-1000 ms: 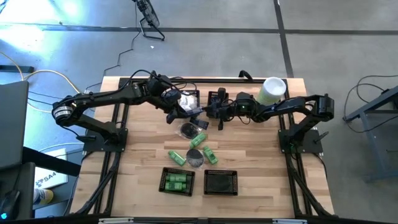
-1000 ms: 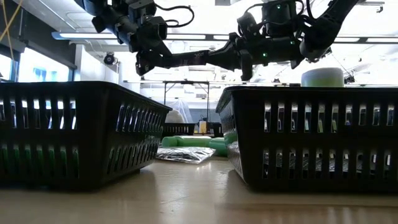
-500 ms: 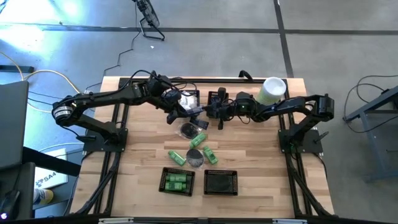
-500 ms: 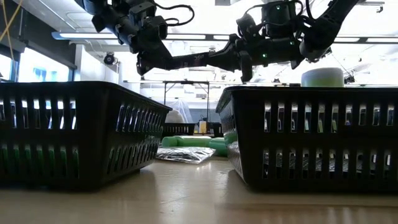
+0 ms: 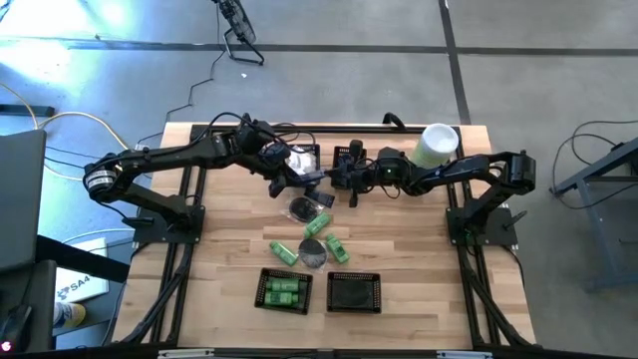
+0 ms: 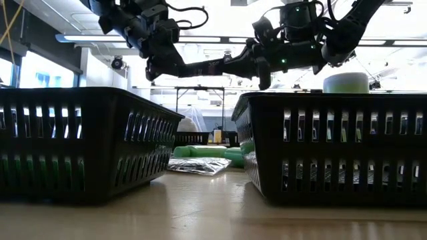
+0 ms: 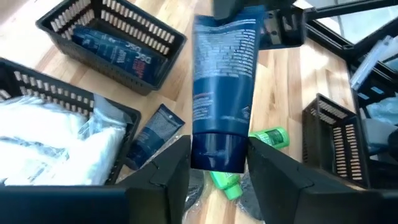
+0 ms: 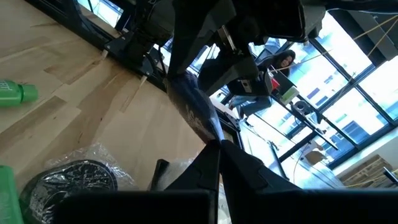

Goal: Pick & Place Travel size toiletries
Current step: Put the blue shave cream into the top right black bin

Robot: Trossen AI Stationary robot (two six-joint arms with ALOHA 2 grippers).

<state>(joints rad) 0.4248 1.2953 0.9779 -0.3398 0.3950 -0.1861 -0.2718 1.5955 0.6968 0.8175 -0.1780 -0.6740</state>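
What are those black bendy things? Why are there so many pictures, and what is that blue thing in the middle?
Those are two robot arms, the left arm and the right arm, fixed to a wooden table. One picture looks straight down from above. One peeks across from table height. Two come from little cameras on the arms' wrists. The blue thing is a dark blue tube. Both arms' jaws pinch it, one at each end, up in the air. On the table below lie green bottles and a wrapped grey disc. A black basket holds more green bottles. A pale-green tub with a white lid stands by the right arm.
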